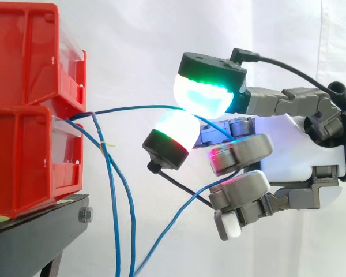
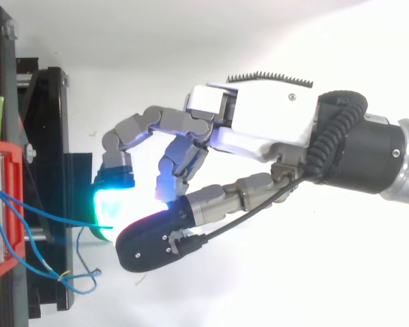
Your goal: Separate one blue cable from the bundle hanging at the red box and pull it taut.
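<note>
One blue cable (image 1: 132,108) runs from the lower red box (image 1: 23,161) out to the hand (image 1: 294,150), apart from the bundle (image 1: 112,202) hanging just below the box front. The fingers (image 1: 202,95) are narrow, pinching the cable between glowing pads. The span bows slightly, so I judge it not fully taut. Draw straight away from the box with a firm pinch, so the cable cannot slip.
</note>
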